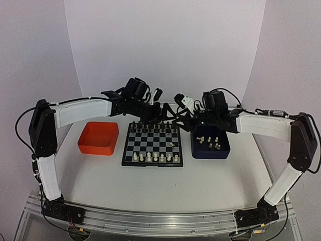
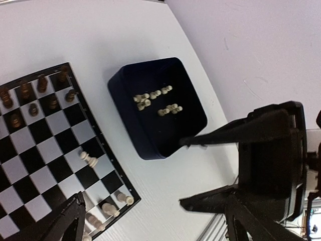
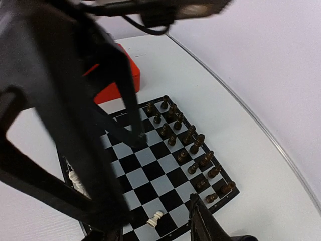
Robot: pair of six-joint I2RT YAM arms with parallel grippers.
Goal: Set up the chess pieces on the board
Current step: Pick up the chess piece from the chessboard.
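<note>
Resting in the dark blue tray point(image 1: 210, 155) are chess pieces point(image 1: 212, 143); left gripper point(image 1: 168, 118) and right gripper point(image 2: 183, 173) stand spread.

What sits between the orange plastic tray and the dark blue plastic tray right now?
The small square chessboard with black and light-grey squares lies between the orange plastic tray and the dark blue plastic tray, as the top external view shows.

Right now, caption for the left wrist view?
Cream chess pieces clustered in dark blue tray beside the board; one cream pawn alone near its edge.
</note>
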